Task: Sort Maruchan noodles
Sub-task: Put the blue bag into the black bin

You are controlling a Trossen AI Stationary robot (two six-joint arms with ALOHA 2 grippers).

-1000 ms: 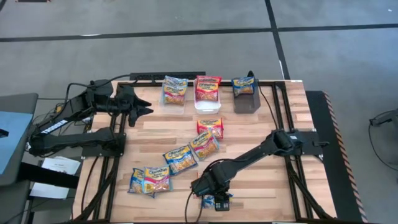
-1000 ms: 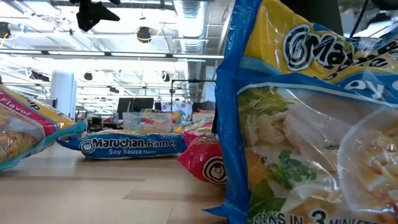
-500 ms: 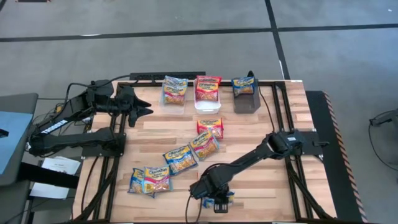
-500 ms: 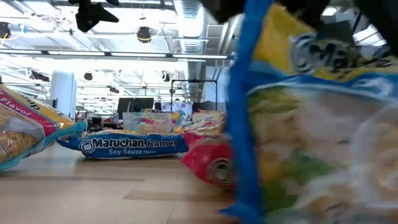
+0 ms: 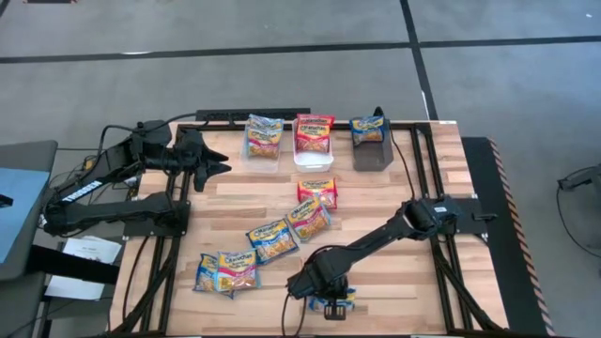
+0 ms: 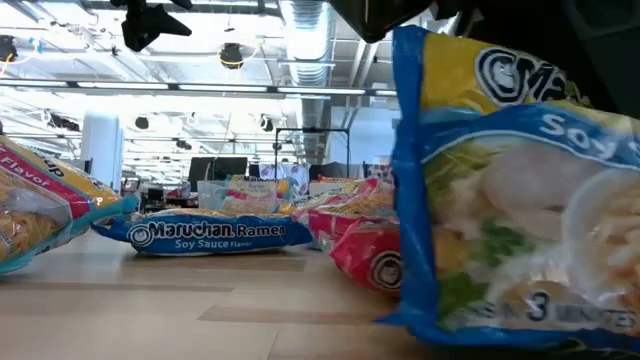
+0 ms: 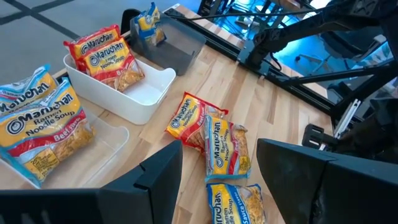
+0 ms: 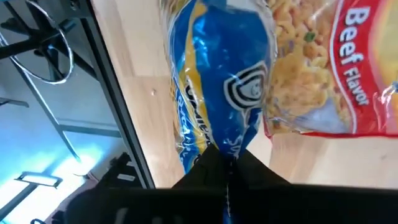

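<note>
I am a two-armed robot at a wooden table [image 5: 394, 282], seen from above. My right arm stretches long and low from its base at the table's right side toward the near edge, elbow out, wrist bent down. My right gripper [image 5: 329, 302] is pressed together there, pinching the edge of a blue soy sauce Maruchan packet [image 6: 510, 190]; in the low view that packet stands almost upright, filling the right half.

My left arm is folded at the table's far left corner, forearm level and pointing toward the bins. My left gripper [image 5: 214, 160] hangs above the wood with its fingers spread, holding nothing.

Three bins line the far edge: a clear bin [image 5: 265, 165] with a beef packet [image 5: 264, 134], a white bin [image 5: 314, 158] with red packets [image 5: 314, 130], and a grey bin [image 5: 374, 156] with a blue packet [image 5: 369, 129].

Loose packets [image 5: 311, 218] lie mid-table in a diagonal run, with two more packets [image 5: 226, 273] near the left front edge.
</note>
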